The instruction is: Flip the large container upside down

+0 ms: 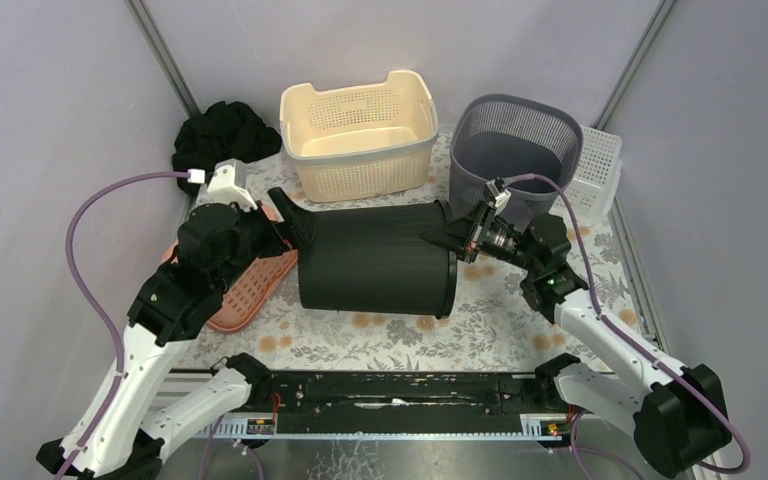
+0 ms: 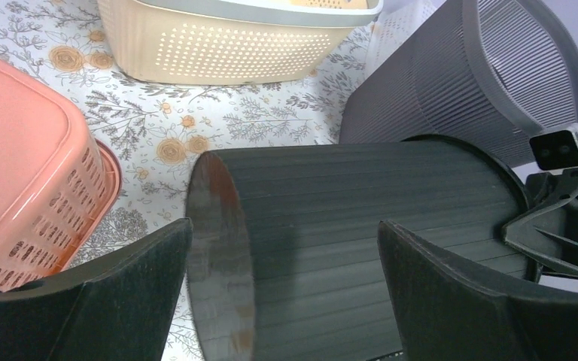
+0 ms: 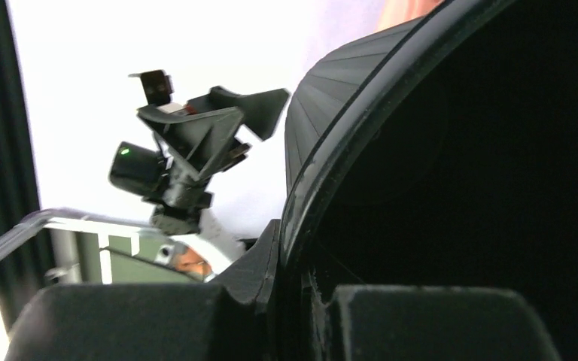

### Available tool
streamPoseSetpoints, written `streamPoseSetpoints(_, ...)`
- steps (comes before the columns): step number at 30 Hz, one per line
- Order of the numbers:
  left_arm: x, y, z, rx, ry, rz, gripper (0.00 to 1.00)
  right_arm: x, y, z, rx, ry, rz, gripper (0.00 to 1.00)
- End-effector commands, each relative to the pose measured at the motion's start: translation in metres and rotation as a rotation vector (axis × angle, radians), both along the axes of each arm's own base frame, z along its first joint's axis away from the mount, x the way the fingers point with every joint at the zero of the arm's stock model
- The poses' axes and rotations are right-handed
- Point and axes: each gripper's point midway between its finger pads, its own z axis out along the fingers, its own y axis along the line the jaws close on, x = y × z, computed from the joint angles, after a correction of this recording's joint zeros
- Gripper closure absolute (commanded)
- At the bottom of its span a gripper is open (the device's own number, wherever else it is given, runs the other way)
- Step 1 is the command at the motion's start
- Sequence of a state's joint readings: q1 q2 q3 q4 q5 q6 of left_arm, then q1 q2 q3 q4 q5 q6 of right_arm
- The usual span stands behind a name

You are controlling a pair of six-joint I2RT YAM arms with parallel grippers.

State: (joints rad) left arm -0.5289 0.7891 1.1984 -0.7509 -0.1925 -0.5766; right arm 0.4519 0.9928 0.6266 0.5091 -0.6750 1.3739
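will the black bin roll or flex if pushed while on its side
Probably rolls: the black bin lies on its round ribbed side. Likely light and slightly flexible, being thin-walled plastic. The right gripper pinches only its rim, so it may swing.

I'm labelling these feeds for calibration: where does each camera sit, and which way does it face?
Top external: above and behind the robot, looking down at the table; both arms show, flanking the black container lying on its side.
Left wrist: at the container's base, looking along its ribbed wall toward the rim; the left gripper, open, frames it.
Right wrist: at the rim, looking back leftward; the right gripper straddles the rim.
Shared: each wrist view shows the opposite gripper.
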Motion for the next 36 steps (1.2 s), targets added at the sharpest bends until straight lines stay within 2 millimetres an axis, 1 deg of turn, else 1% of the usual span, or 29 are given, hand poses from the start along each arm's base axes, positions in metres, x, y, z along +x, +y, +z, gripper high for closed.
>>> streamPoseSetpoints(1, -0.010, 0.000, 0.012, -0.035, -0.009, -0.019, 0.00, -0.037, -0.014, 0.076, 0.314, -0.232, 0.099, 1.00)
streamPoseSetpoints(5, -0.014, 0.003, 0.002, -0.032, 0.010, -0.010, 0.00, -0.036, -0.017, 0.068, 0.376, -0.226, 0.097, 1.00)
streamPoseSetpoints(9, -0.017, -0.004, 0.009, -0.069, 0.003, -0.045, 0.00, -0.032, -0.020, 0.057, 0.421, -0.218, 0.085, 1.00)
streamPoseSetpoints(12, -0.019, -0.016, 0.015, -0.107, 0.002, -0.098, 0.00, -0.029, -0.021, 0.051, 0.456, -0.216, 0.079, 1.00)
streamPoseSetpoints(16, -0.024, -0.036, 0.018, -0.166, 0.014, -0.191, 0.00, -0.024, -0.022, 0.046, 0.483, -0.225, 0.072, 1.00)
streamPoseSetpoints(21, -0.032, -0.059, 0.020, -0.235, 0.037, -0.313, 0.00, -0.013, -0.019, 0.030, 0.452, -0.227, 0.025, 1.00)
streamPoseSetpoints(25, -0.033, -0.070, 0.020, -0.270, 0.048, -0.360, 0.00, -0.002, -0.016, 0.012, 0.419, -0.204, -0.016, 1.00)
streamPoseSetpoints(28, -0.030, -0.076, 0.021, -0.281, 0.053, -0.383, 0.00, 0.006, -0.008, -0.005, 0.386, -0.173, -0.025, 1.00)
streamPoseSetpoints(31, -0.027, -0.081, 0.019, -0.281, 0.062, -0.396, 0.00, 0.009, 0.008, -0.017, 0.363, -0.153, -0.008, 1.00)
streamPoseSetpoints(36, -0.025, -0.084, 0.027, -0.290, 0.052, -0.407, 0.00, 0.005, 0.052, -0.022, 0.357, -0.150, 0.068, 1.00)
